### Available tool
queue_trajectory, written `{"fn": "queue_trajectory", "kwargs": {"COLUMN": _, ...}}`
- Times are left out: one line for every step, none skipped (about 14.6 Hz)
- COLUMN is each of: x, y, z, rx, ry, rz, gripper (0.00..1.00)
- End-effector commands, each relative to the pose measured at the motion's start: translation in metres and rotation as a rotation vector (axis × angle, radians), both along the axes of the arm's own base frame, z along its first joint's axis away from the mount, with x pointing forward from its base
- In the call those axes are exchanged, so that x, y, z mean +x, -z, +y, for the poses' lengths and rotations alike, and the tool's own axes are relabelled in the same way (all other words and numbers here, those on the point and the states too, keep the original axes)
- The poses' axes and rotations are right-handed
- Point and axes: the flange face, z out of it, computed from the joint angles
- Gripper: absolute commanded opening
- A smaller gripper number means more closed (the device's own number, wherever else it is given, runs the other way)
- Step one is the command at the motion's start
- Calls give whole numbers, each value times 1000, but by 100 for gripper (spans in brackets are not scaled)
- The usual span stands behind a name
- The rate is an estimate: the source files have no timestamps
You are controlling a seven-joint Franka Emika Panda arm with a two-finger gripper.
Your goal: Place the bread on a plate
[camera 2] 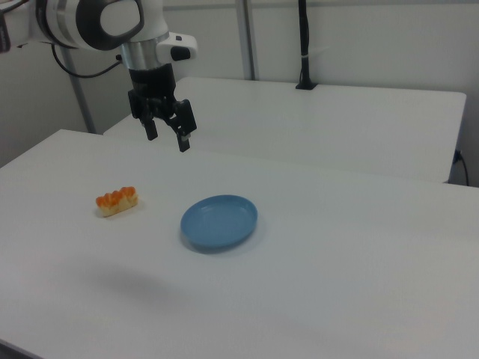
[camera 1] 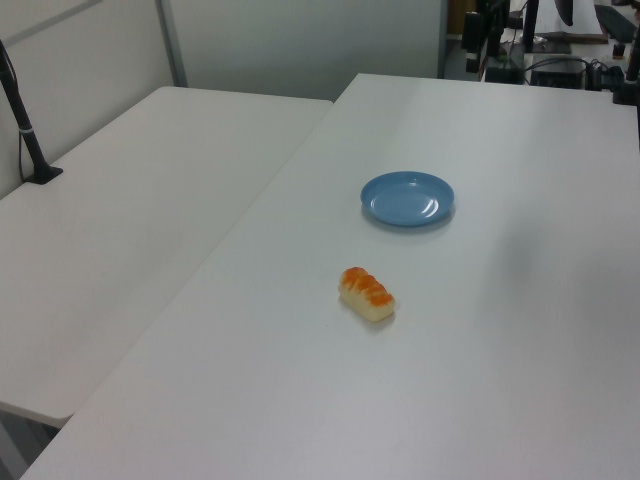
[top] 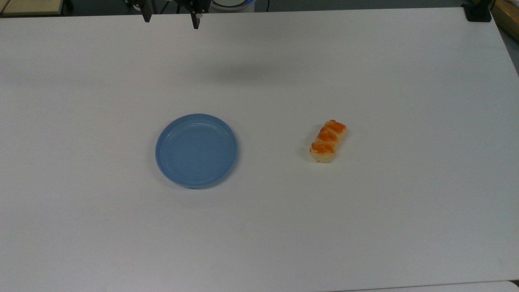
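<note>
The bread (top: 328, 140), a pale roll of three joined lumps with orange-brown tops, lies on the white table to the right of the plate in the top view. It also shows as the bread (camera 1: 367, 294) and the bread (camera 2: 117, 200). The light-blue round plate (top: 196, 150) sits bare near the table's middle, seen too as the plate (camera 1: 407, 198) and the plate (camera 2: 219, 221). My gripper (camera 2: 166, 139) hangs high above the table, open with nothing between its fingers. In the top view the gripper (top: 171, 20) is at the top edge, far from both.
The white table (top: 259, 227) stretches wide around both things. A second white table (camera 1: 130, 220) adjoins it. A black post (camera 2: 303, 45) stands on that table, and a black clamp (top: 478, 12) sits at the top view's upper right corner.
</note>
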Motion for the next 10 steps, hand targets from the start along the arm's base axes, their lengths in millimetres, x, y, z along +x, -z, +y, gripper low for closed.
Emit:
{"fn": "queue_trajectory", "kwargs": {"x": -6, "y": 1, "z": 0, "rx": -13, "ry": -16, "rz": -16, "gripper": 100}}
{"fn": "queue_trajectory", "kwargs": {"x": -5, "y": 0, "z": 0, "rx": -13, "ry": -16, "rz": -19, "gripper": 100}}
{"fn": "queue_trajectory", "kwargs": {"x": -5, "y": 1, "z": 0, "rx": -13, "ry": -16, "rz": -18, "gripper": 100}}
{"fn": "queue_trajectory", "kwargs": {"x": -5, "y": 1, "z": 1, "rx": -13, "ry": -19, "rz": -18, "gripper": 100}}
{"fn": "queue_trajectory", "kwargs": {"x": -4, "y": 2, "z": 1, "rx": -13, "ry": -17, "rz": -16, "gripper": 100}}
{"fn": "queue_trajectory", "kwargs": {"x": -5, "y": 3, "z": 1, "rx": -13, "ry": -19, "rz": -15, "gripper": 100}}
{"fn": "queue_trajectory", "kwargs": {"x": -5, "y": 3, "z": 1, "rx": -13, "ry": -19, "rz": -15, "gripper": 100}}
{"fn": "queue_trajectory", "kwargs": {"x": -5, "y": 3, "z": 1, "rx": -13, "ry": -19, "rz": -15, "gripper": 100}}
{"fn": "queue_trajectory", "kwargs": {"x": -4, "y": 4, "z": 1, "rx": -13, "ry": -17, "rz": -12, "gripper": 100}}
{"fn": "queue_trajectory", "kwargs": {"x": -2, "y": 7, "z": 2, "rx": -12, "ry": -19, "rz": -10, "gripper": 100}}
